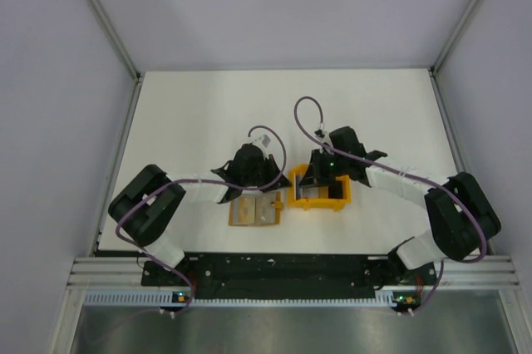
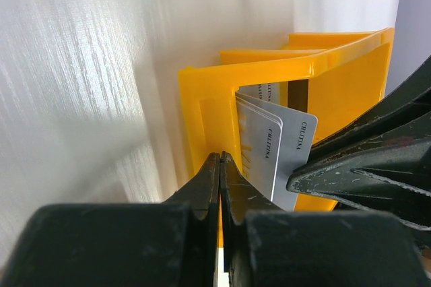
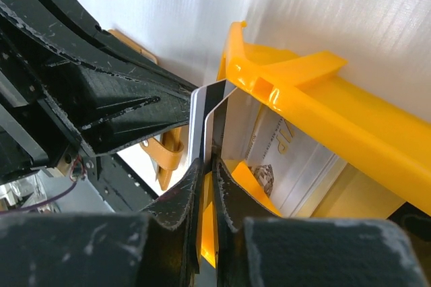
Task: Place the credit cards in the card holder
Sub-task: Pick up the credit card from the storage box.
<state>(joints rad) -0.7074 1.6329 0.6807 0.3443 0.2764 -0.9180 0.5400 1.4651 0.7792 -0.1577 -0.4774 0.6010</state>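
The card holder (image 1: 253,210) lies open on the table, tan inside up; its strap (image 3: 163,159) shows in the right wrist view. To its right stands a yellow plastic rack (image 1: 332,198) with the credit cards upright in it. Silvery grey cards (image 2: 296,142) lean inside the rack (image 2: 202,112). My right gripper (image 3: 212,162) is shut on the edge of one credit card (image 3: 217,115) with a dark stripe. A white card marked VIP (image 3: 289,159) stays in the rack (image 3: 323,98). My left gripper (image 2: 221,159) is shut with nothing in it, its tips at the rack's near wall.
Both grippers meet at the rack's left end, left gripper (image 1: 270,181) and right gripper (image 1: 309,181) close together. The left arm's fingers (image 3: 101,98) fill the upper left of the right wrist view. White walls and metal rails bound the table.
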